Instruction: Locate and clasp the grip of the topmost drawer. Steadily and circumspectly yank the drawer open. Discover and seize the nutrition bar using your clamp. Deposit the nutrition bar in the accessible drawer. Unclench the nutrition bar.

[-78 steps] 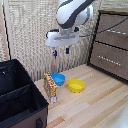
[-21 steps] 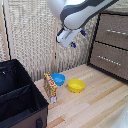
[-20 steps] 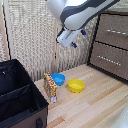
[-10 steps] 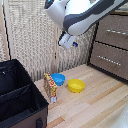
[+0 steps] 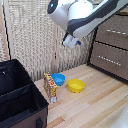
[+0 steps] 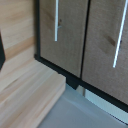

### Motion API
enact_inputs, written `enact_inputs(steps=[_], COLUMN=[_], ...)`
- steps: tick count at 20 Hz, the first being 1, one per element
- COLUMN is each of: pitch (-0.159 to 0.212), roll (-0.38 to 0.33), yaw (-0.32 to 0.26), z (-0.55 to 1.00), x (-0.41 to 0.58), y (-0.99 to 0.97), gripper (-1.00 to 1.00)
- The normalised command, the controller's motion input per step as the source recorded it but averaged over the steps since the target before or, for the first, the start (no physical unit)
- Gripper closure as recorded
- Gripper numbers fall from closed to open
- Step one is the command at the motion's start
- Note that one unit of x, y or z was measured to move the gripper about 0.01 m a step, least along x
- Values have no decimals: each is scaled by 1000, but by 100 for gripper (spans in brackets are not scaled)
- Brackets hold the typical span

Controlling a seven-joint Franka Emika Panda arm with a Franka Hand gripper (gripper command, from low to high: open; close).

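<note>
The topmost drawer (image 5: 116, 31) looks fully closed, so nothing seems done yet. The pincer (image 5: 71, 42) hangs high above the wooden table top, its jaws too blurred to judge. The nutrition bar (image 5: 50, 88) stands untouched beside the blue bowl (image 5: 59, 79).

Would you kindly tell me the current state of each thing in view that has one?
Top drawer: shut, handle untouched.
Lower drawer: shut.
Snack bar: standing upright on the table beside the blue bowl.
Yellow bowl: upright, looks empty.
Black box: open at the top.
Gripper: raised, holding nothing; jaws unclear.
</note>
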Motion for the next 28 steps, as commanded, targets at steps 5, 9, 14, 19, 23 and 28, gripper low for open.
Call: enact_inputs(steps=[5, 9, 14, 19, 23, 28], pitch=[3, 0, 0, 1, 2, 0], roll=[-239, -209, -196, -163, -201, -164], yaw=[-40, -18, -7, 0, 18, 15], z=[155, 123, 79, 62, 9, 0], x=[231, 192, 114, 5, 0, -10], y=[-703, -790, -847, -791, -709, -805], gripper=[-100, -100, -100, -100, -100, -100])
